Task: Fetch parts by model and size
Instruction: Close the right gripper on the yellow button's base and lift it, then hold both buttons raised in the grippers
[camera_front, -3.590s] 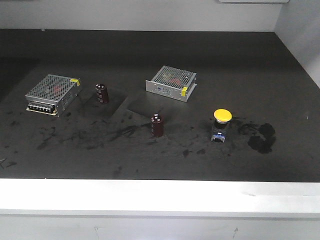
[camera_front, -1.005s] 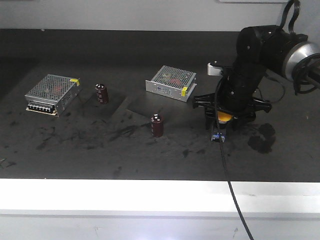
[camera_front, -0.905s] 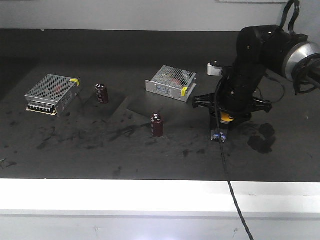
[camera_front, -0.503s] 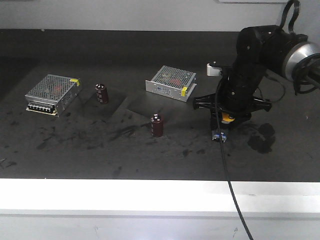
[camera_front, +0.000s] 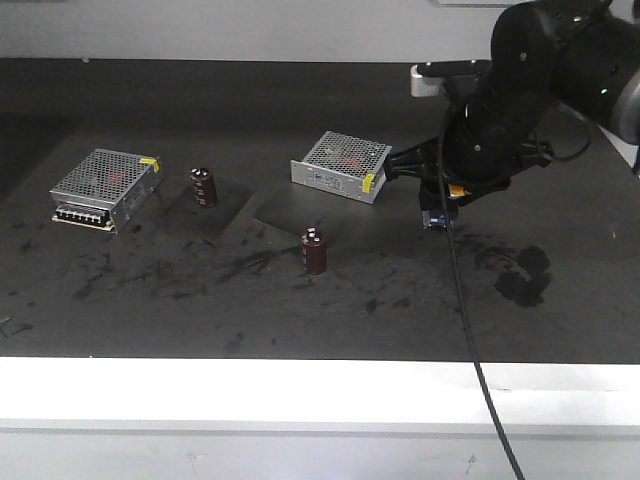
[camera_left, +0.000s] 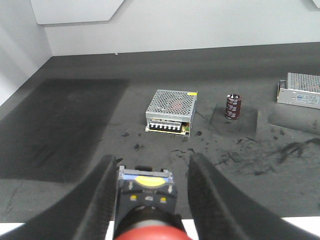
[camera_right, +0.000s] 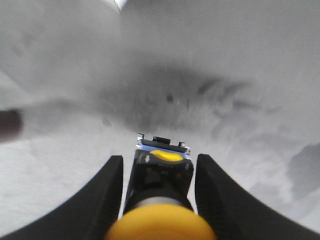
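My right gripper (camera_front: 440, 203) is shut on the yellow-capped switch (camera_front: 436, 214) and holds it in the air above the black table, right of the nearer silver box. In the right wrist view the yellow cap and blue-and-grey base (camera_right: 162, 167) sit between the black fingers (camera_right: 107, 195); the background is blurred. My left gripper (camera_left: 151, 159) does not show in the front view. In the left wrist view it is shut on the red-capped switch (camera_left: 146, 187), whose base points forward, near the table's white front edge.
Two silver perforated boxes (camera_front: 105, 187) (camera_front: 343, 165) and two maroon capacitors (camera_front: 204, 187) (camera_front: 315, 250) stand on the black table (camera_front: 150, 290). A dark stain (camera_front: 522, 275) marks the right side. The left box (camera_left: 171, 111) and a capacitor (camera_left: 233, 106) lie ahead of my left gripper.
My right gripper closed on the yellow-capped switch on the table, then rose and moved back with it. The switch is now off the surface.
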